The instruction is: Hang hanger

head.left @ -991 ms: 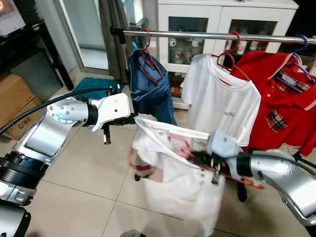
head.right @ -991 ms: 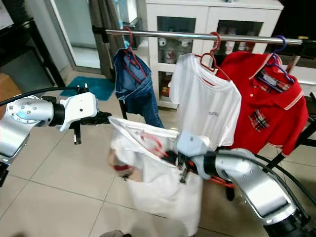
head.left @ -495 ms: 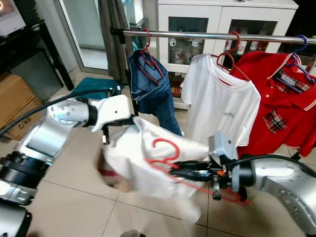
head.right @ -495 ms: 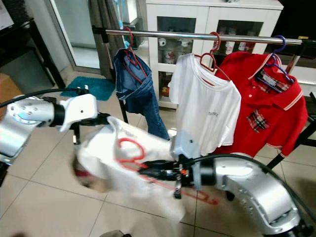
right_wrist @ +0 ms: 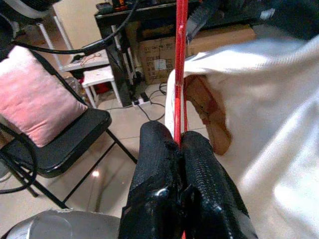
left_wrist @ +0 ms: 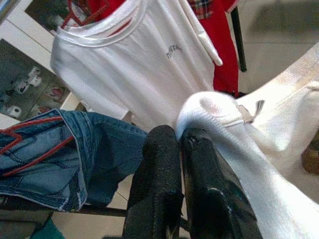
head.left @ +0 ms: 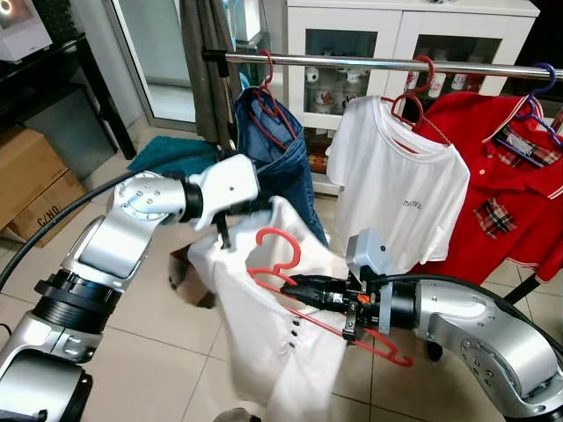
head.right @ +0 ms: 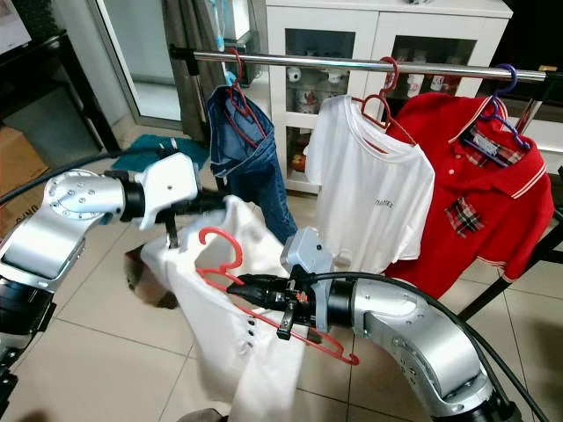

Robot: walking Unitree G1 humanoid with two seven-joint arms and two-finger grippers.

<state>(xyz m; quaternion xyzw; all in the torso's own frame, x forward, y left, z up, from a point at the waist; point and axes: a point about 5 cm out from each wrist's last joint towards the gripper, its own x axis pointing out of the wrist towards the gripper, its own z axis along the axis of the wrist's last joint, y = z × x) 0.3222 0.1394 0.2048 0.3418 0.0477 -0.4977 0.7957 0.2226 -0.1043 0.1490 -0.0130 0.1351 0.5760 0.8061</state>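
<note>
Left eye view has my two arms meeting below the clothes rail [head.left: 378, 63]. My right claw [head.left: 303, 291] is clamped on the red hanger [head.left: 303, 303], its fingers closed on the wire just under the hook. The hanger's hook stands up clear of the cloth, and its lower bar slants down past my right wrist. The hanger sits low in front of me, well below the rail and apart from it.

A white shirt [head.left: 273, 352] drapes from the hanger and hangs toward the tiled floor [head.left: 149, 352]. My left claw [left_wrist: 180, 144] is pinched shut on a fold of this shirt near its upper edge; the left wrist view shows the two black fingers pressed together with white cloth caught at their tips.

On the rail hang blue jeans [head.left: 273, 149] on a red hanger, a white T-shirt [head.left: 400, 189] on another red one, and a red polo shirt [head.left: 510, 176] on a purple hanger. Behind the rail stands a white cabinet [head.left: 369, 26] with glass doors. A cardboard box [head.left: 31, 180] sits at my left.
</note>
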